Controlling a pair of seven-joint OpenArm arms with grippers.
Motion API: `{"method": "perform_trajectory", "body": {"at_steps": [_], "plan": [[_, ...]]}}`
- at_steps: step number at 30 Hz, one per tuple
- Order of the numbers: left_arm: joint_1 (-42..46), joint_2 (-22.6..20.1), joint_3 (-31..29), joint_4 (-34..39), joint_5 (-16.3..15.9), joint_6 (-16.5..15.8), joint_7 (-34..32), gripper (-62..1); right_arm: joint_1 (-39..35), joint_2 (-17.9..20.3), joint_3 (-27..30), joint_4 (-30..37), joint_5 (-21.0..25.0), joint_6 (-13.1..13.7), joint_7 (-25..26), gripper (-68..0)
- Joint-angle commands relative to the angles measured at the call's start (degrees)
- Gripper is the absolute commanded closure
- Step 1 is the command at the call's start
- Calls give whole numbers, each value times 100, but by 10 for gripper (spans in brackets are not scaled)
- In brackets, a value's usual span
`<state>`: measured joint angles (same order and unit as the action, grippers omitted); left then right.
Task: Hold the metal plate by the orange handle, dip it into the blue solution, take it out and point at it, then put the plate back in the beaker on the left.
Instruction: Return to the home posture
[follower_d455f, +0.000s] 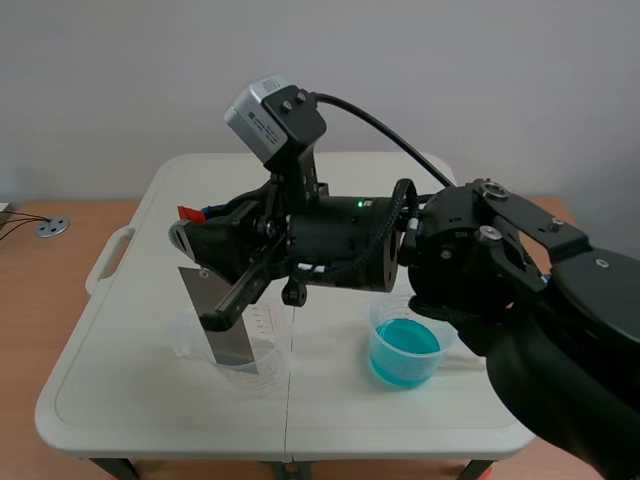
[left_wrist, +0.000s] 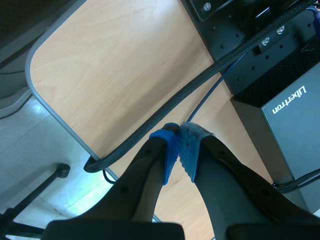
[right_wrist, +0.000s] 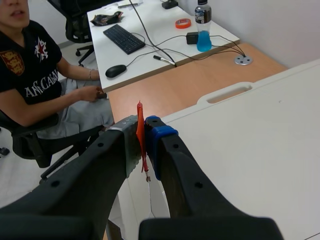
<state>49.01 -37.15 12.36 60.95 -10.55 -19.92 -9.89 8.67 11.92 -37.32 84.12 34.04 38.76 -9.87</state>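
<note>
Metal plate (follower_d455f: 235, 345): grey, flat, hanging slightly tilted with its lower end inside the clear beaker (follower_d455f: 272, 350) on the left side of the white table (follower_d455f: 130, 380). Its upper end stands well above the beaker's rim. Whether the bottom edge rests on the beaker's floor is hard to tell through the plastic.

Orange handle (right_wrist: 140, 131): a thin strip at the plate's top, seen edge-on in the right wrist view and pinched between the two pads.

Right gripper (right_wrist: 144, 137): clamped on the orange handle, one grey-green pad and one blue pad pressing it from either side. Its arm comes in from the right and reaches across past the middle of the table to the left beaker.

Blue solution (follower_d455f: 404, 345): in a second clear beaker, right of centre, under the arm's body and well apart from the plate.

Left gripper (left_wrist: 179, 145): fingers pressed together with nothing between them, blue pads (left_wrist: 171, 145) meeting. It hangs above a wooden desk (left_wrist: 115, 65), where a black braided cable (left_wrist: 200, 82) runs just ahead of the fingertips and a black box (left_wrist: 290, 115) stands to one side.

Beyond the table, in the right wrist view: a person (right_wrist: 40, 75) in a dark printed shirt sitting on a chair, and a white desk carrying a keyboard (right_wrist: 123, 38), a mouse (right_wrist: 115, 71) and a bottle (right_wrist: 203, 25).
</note>
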Motion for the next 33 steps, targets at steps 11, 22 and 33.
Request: {"method": "perform_trajectory", "body": {"at_steps": [11,22,33], "plan": [[46,15,0,55,-33,-31,-57,-19,87,-20,11,-393,90,9,254,-13],[46,15,0,55,-33,-31,-52,-19,87,-17,11,-485,90,26,254,-27],[46,15,0,55,-31,-31,96,-33,90,-2,13,-485,92,28,256,-258]]}}
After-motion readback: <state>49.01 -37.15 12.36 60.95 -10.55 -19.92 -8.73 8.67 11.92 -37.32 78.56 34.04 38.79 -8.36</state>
